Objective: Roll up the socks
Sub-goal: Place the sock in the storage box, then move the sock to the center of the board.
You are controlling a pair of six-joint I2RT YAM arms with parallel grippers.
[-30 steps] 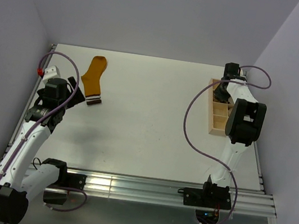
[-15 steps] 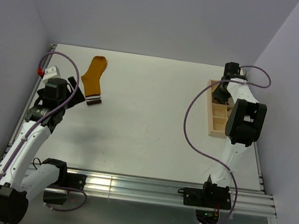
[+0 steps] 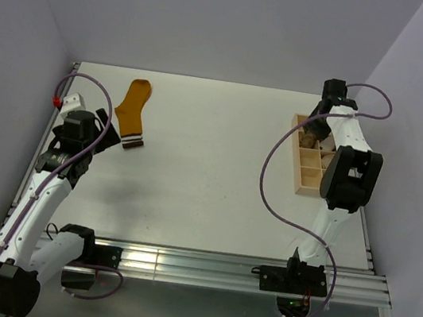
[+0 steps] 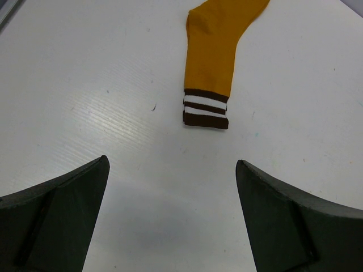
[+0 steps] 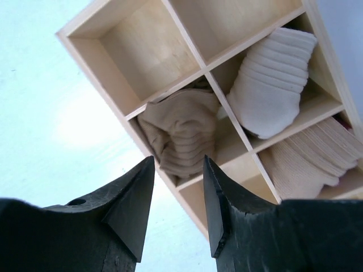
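**A:** Since the tan sock (image 5: 178,133) already sits bundled in a cell of the box (image 5: 96,59), why is the right arm (image 3: 347,168) stretched out there?

**B:** I'd judge it a drop-off. The right jaws hang just above that cell, parted and gripping nothing, with the sock below the gap. White bundles (image 5: 272,79) fill the neighbouring cells, so finished rolls seem to belong there.

**A:** And its pose?

**B:** It reaches far toward the back right corner, wrist tipped down over the box's far end.

**A:** Where's the other sock?

**B:** The orange sock (image 4: 212,51) lies flat on the bench (image 4: 85,85) at the far left, not yet rolled. Its striped cuff points toward the left arm (image 3: 47,181). Lying flat and straight suits rolling it from one end.

**A:** The left jaws?

**B:** They're spread wide and empty, well above the bench, just short of the cuff and aimed along the sock. The arm slants forward from its base along the left edge, probably placed to start on that sock.
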